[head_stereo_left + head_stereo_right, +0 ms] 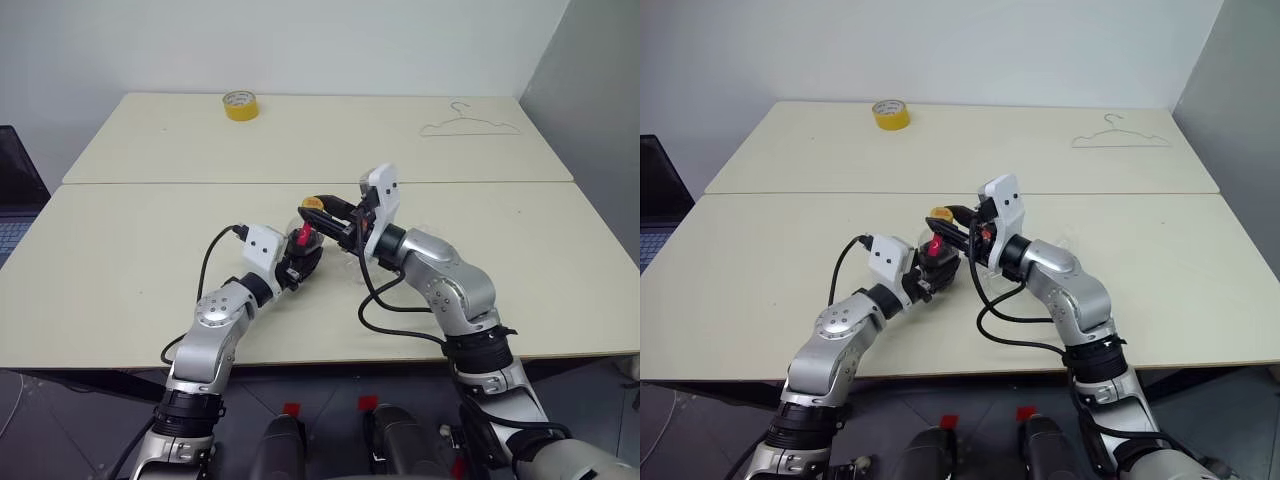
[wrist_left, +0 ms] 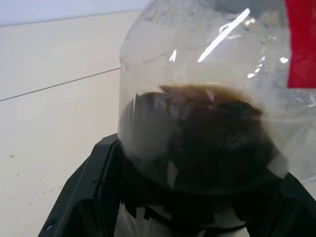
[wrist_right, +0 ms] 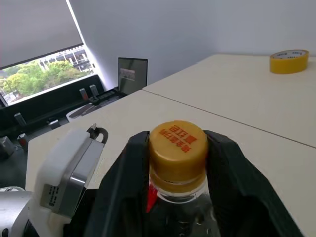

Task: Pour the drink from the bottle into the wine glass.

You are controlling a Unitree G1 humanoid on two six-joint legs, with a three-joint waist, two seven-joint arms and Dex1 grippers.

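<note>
Standing upright just above the middle of the near table (image 1: 120, 280), the bottle (image 1: 303, 245) is clamped round its ribbed body by the left claw (image 1: 300, 262), with the dark drink (image 2: 207, 138) sitting low inside the clear plastic. The right claw (image 3: 173, 163) comes in from the other side, its two black fingers (image 3: 227, 168) pressed against either side of the yellow-orange cap (image 3: 177, 148), which is still on. A yellow tape roll (image 1: 240, 104) and a wire hanger (image 1: 470, 125) lie well apart on the far table.
</note>
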